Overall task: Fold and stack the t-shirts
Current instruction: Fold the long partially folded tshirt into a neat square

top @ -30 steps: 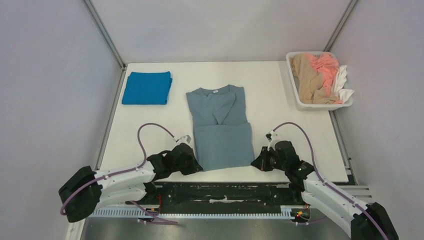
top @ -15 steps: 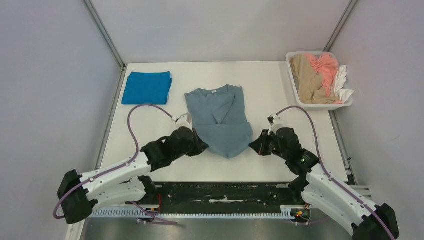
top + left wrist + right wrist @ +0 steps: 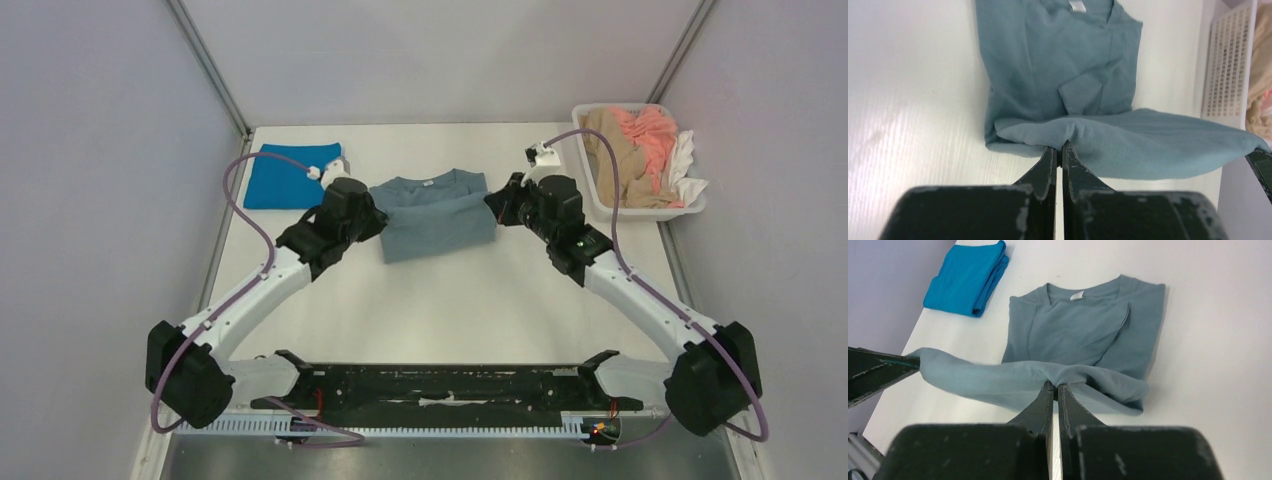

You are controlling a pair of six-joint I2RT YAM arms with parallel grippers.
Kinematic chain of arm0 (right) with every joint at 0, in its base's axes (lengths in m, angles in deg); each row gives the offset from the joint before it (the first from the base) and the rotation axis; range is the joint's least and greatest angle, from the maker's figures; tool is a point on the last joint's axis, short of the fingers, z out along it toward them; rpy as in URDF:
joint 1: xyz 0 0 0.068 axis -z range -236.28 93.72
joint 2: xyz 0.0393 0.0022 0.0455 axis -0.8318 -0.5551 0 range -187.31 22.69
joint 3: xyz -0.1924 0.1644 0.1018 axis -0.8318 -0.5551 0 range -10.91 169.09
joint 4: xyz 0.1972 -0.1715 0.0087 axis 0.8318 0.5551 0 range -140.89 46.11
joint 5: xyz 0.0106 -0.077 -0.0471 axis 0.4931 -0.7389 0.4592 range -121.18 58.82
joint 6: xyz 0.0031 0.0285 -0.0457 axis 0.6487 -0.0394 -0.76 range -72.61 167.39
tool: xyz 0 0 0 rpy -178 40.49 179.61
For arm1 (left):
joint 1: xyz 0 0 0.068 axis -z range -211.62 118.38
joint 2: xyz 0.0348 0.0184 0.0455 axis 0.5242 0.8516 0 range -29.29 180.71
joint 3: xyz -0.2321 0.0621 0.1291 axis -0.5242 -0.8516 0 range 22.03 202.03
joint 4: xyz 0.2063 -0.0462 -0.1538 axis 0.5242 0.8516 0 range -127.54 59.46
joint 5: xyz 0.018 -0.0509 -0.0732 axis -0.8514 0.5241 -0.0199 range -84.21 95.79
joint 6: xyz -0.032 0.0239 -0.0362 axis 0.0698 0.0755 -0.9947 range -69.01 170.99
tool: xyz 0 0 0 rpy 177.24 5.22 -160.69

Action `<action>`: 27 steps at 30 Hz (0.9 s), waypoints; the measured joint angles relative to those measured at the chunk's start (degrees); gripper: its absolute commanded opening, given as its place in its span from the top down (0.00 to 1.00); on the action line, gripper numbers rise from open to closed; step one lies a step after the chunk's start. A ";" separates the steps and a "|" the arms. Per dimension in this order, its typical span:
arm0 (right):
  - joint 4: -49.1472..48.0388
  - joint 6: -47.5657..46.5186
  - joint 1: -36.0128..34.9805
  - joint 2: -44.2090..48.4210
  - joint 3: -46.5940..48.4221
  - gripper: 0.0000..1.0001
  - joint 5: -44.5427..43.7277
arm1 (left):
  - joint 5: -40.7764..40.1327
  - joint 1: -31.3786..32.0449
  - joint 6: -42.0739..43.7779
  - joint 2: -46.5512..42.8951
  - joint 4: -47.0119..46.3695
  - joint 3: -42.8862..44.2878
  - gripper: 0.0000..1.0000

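Top external: the grey tee [image 3: 437,215] lies far-centre on the table [image 3: 450,300], its near edge held up and stretched between the left gripper [image 3: 377,222] and the right gripper [image 3: 492,205]. The blue tee [image 3: 290,178] sits folded at far left. Left wrist: the fingers are pinched tight on the grey cloth, with the collar beyond. Right wrist: the jaws are clamped on the same draped edge.

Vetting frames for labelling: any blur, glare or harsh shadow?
Top external: even light, no harsh shadows. Left wrist: left gripper blurred near the lens, pale sheen on the table, grey-blue t-shirt sharp. Right wrist: right gripper blurred too, cloth sharp.
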 measured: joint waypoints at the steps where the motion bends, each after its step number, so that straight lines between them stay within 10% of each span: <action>1: -0.92 -0.15 1.05 -1.81 1.09 1.00 0.57 | 0.15 -1.25 0.79 1.16 0.00 1.38 0.98; 27: -13.25 2.99 11.37 -35.78 19.61 1.00 13.90 | 6.95 -14.91 7.72 36.09 -1.77 27.17 0.98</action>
